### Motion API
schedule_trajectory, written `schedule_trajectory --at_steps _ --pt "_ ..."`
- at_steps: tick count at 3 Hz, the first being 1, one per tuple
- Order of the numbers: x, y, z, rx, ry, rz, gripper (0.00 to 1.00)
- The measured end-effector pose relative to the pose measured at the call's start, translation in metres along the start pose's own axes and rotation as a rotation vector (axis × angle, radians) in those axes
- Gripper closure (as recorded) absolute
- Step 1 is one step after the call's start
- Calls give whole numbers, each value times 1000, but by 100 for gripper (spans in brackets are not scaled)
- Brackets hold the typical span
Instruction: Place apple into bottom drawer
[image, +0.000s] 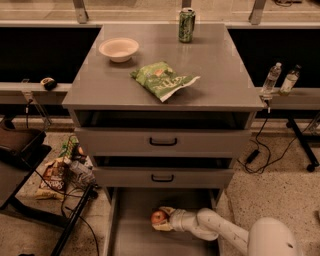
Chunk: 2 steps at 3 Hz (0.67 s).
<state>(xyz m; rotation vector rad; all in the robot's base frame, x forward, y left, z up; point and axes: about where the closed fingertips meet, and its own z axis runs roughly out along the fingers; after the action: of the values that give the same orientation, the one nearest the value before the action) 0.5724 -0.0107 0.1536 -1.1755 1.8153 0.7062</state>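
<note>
At the foot of the grey cabinet (225, 75), the bottom drawer (132, 236) is pulled out toward the near side; over the far part of its floor my gripper (164, 219) is opening around the apple (158, 216).

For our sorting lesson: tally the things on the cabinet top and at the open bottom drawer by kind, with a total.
Can: 1
Bowl: 1
Chip bag: 1
Apple: 1, in the bottom drawer
Total: 4
</note>
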Motion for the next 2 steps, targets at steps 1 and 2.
schedule_trajectory --at_steps 1,2 --pt "0 0 0 0 0 0 4" --pt "0 0 0 0 0 0 0"
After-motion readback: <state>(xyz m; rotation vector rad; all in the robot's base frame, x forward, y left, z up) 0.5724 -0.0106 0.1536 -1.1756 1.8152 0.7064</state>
